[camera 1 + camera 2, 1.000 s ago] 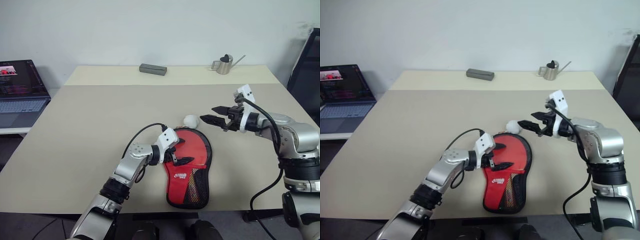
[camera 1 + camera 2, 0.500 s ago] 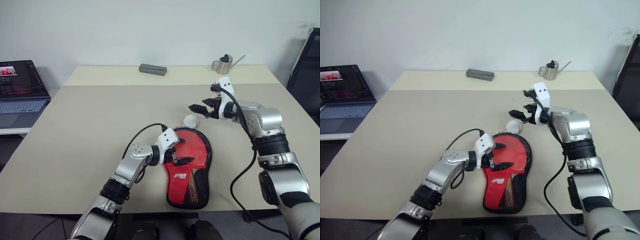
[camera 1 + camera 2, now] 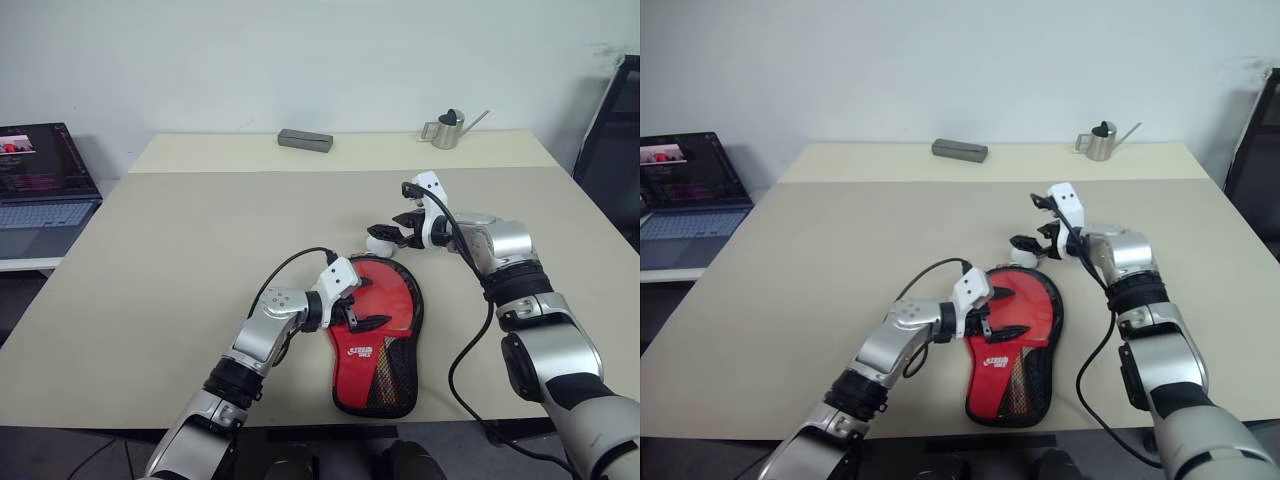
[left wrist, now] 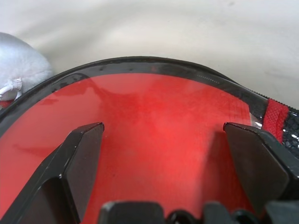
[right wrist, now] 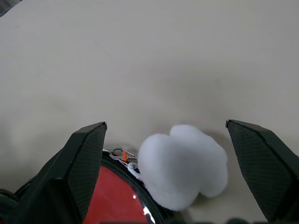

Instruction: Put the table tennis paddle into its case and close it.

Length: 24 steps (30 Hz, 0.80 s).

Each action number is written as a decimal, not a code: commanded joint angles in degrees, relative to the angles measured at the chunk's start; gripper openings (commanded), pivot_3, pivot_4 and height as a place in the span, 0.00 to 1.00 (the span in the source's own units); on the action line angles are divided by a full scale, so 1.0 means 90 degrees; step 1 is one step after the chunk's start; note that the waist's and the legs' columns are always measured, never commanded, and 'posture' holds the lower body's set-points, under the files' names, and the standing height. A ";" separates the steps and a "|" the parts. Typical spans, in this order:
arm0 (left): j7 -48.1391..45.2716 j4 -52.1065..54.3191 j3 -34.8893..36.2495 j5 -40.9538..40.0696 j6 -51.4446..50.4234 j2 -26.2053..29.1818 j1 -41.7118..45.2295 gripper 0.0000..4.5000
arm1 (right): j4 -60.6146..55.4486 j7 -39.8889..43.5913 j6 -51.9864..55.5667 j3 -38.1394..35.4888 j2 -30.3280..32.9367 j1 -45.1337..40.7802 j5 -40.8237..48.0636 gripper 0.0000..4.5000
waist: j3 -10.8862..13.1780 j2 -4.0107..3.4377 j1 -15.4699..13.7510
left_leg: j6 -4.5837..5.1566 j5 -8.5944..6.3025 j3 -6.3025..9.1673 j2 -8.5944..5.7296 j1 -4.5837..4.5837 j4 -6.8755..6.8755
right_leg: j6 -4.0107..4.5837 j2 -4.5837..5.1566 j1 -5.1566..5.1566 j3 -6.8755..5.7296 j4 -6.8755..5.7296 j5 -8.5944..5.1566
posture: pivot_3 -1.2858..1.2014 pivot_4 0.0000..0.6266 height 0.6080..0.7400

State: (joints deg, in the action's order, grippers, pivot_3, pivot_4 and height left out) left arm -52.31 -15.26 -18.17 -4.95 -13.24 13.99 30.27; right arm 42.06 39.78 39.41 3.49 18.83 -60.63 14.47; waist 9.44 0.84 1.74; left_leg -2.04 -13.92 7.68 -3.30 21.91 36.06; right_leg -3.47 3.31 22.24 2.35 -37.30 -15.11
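Note:
The red case (image 3: 378,335), black-edged with a mesh pocket and white logo, lies flat near the table's front edge. Its glossy red face and black rim (image 4: 154,65) show in the left wrist view. The paddle is hidden. My left gripper (image 3: 374,303) hovers open over the case's round end, one finger on each side of the red face (image 4: 163,125). A white fluffy ball (image 5: 182,163) sits at the case's far end, by the zip pull. Just above this ball (image 3: 379,240), my right gripper (image 3: 390,226) stands open, empty and angled down.
The beige table (image 3: 200,230) has a grey oblong box (image 3: 305,139) and a small metal watering can (image 3: 447,129) at its far edge. A laptop (image 3: 40,180) sits on a side surface at the left. A dark chair (image 3: 615,130) stands at the right.
My right gripper has swung left and down from the table's right side to just above the white ball. The left arm and the case have stayed put.

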 commanded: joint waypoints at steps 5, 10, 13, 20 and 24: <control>-0.0106 -0.0178 -0.0241 0.0163 -0.0056 -0.0033 -0.0081 0.99 | 0.1512 -0.0646 -0.0701 -0.0264 -0.0262 -0.0671 -0.0386 1.00 | -0.0002 -0.0003 -0.0003 | 0.0000 0.0000 0.0000 -0.0002 -0.0002 0.0000 | 0.0001 0.0000 0.0002 0.0001 -0.0004 0.0000 | 0.52 0.24 1.00; -0.0101 -0.0169 -0.0234 0.0190 -0.0054 -0.0041 -0.0093 0.99 | 0.2238 -0.0898 -0.1201 -0.0258 -0.0436 -0.0844 -0.0678 1.00 | -0.0003 -0.0006 0.0014 | 0.0000 0.0000 -0.0004 -0.0003 -0.0002 0.0000 | 0.0001 0.0000 0.0003 0.0005 -0.0006 0.0000 | 0.52 0.24 1.00; -0.0099 -0.0155 -0.0228 0.0200 -0.0057 -0.0045 -0.0107 0.99 | 0.2419 -0.0878 -0.1298 -0.0301 -0.0562 -0.0893 -0.0743 1.00 | -0.0004 -0.0007 0.0014 | -0.0001 0.0000 -0.0003 -0.0003 -0.0005 0.0000 | 0.0001 0.0000 0.0003 0.0004 -0.0013 0.0000 | 0.52 0.24 1.00; -0.0073 -0.0149 -0.0216 0.0212 -0.0059 -0.0066 -0.0123 0.99 | 0.2621 -0.0786 -0.1347 -0.0292 -0.0858 -0.0920 -0.0908 1.00 | -0.0004 -0.0007 0.0016 | -0.0001 0.0001 -0.0003 -0.0003 -0.0008 0.0002 | 0.0001 0.0000 0.0006 0.0006 -0.0030 -0.0001 | 0.52 0.24 1.00; -0.0066 -0.0141 -0.0207 0.0209 -0.0065 -0.0069 -0.0135 0.99 | 0.2656 -0.0792 -0.1390 -0.0362 -0.0889 -0.0947 -0.0967 1.00 | -0.0004 -0.0007 0.0017 | -0.0001 0.0001 -0.0003 -0.0003 -0.0011 0.0003 | 0.0001 0.0000 0.0006 0.0007 -0.0036 -0.0001 | 0.52 0.24 1.00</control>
State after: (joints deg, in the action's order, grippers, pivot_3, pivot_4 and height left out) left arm -52.89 -15.48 -18.14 -4.15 -13.16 13.67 30.45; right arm 66.25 32.42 28.25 1.26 10.91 -67.10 5.76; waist 9.41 0.77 1.90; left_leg -2.05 -13.91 7.66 -3.33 21.80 36.08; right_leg -3.45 3.31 22.30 2.41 -37.64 -15.13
